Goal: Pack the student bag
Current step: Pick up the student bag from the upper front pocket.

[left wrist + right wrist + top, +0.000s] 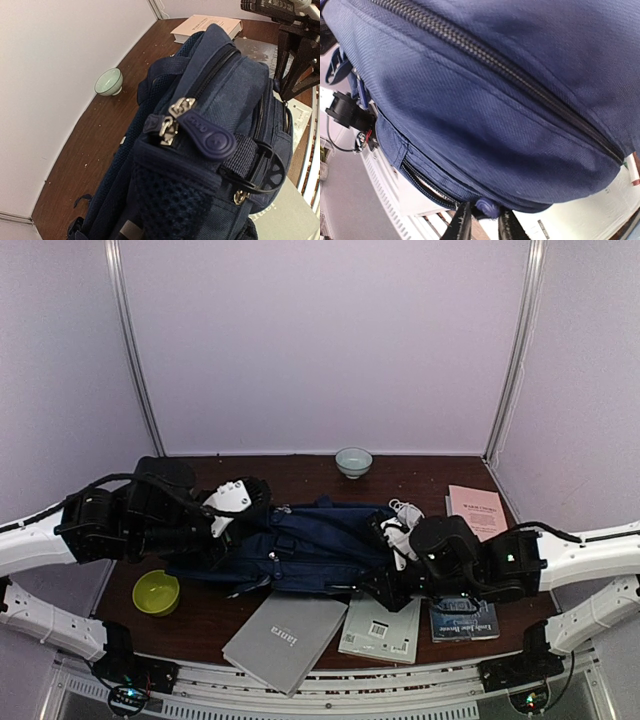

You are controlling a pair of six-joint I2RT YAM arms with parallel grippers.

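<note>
The student bag [310, 545], navy blue, lies on its side across the middle of the table. My left gripper [245, 525] is at its left end. In the left wrist view the bag [225, 85] fills the middle of the frame and hides my fingers; two metal zip sliders [172, 120] and a rubber pull [207, 135] sit together on top. My right gripper [390, 588] is at the bag's front right corner. In the right wrist view its fingertips [462, 225] stand a little apart under the bag [495, 100], shut on a blue zip pull [487, 207]. A lower zip [420, 182] gapes slightly.
A grey book [285, 640], a pale green book [380, 628] and a blue book [465, 620] lie along the front edge. At the back right lies a pink book [478, 510]. A celadon bowl [353, 461] stands at the back, a green bowl [156, 592] front left.
</note>
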